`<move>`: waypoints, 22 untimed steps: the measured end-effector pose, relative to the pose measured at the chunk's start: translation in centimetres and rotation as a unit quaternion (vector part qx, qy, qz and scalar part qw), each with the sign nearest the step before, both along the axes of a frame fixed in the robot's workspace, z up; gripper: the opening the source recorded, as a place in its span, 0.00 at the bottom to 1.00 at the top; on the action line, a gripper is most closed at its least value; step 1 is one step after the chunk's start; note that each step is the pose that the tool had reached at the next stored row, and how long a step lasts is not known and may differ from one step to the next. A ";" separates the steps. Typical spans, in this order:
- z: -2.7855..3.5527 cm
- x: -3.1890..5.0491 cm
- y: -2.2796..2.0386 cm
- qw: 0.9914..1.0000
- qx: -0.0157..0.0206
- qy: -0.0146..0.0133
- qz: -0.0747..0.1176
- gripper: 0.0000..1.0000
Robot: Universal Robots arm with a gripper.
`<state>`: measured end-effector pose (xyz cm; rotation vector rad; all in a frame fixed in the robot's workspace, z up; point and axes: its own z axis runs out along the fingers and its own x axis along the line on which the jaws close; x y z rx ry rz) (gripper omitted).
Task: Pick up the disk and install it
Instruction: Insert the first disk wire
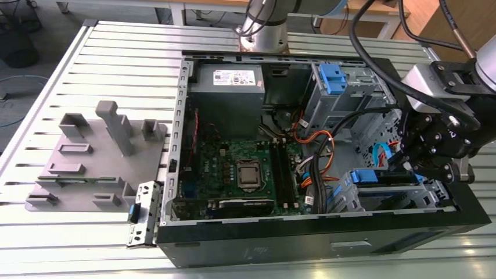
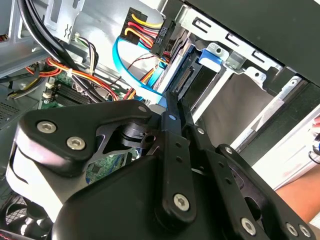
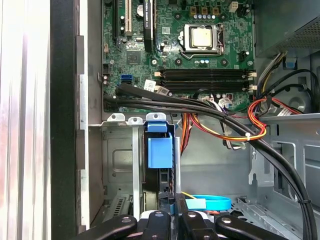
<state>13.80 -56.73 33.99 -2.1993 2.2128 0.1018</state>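
Slatted metal bench (image 1: 101,64) carries an open PC case (image 1: 326,232) and a grey fixture block (image 1: 85,168) on the exterior view's left. Arm's black jaws (image 1: 434,165) sit over the case corner bay on the exterior view's right. The disk (image 1: 384,177) stands on edge in the metal drive cage (image 1: 387,200) directly under the jaws, long axis running level along the bay away from them, blue carrier frame on the near end. In the first wrist view the disk (image 3: 159,165) shows as a narrow edge with a blue tab, running from the jaws toward the motherboard (image 3: 200,45). In the second wrist view the jaws (image 2: 172,107) look pinched together on the thin edge of the disk (image 2: 187,75), connector end facing the plugged cable bundle (image 2: 150,27). Most of the drive body is hidden by cage and linkage. Its label is not visible. White sticker on the power supply (image 1: 229,87) is too small to read. A blue data cable (image 2: 135,85) loops just beside the jaws.
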 end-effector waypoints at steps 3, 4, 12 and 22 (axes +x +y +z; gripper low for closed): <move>-0.01 0.00 0.00 1.000 0.000 0.000 0.000 0.16; -0.02 0.00 0.00 1.000 0.000 0.000 -0.001 0.16; -0.04 0.01 0.00 1.000 0.000 0.005 -0.001 0.16; -0.11 0.02 -0.01 1.000 -0.001 0.005 -0.017 0.16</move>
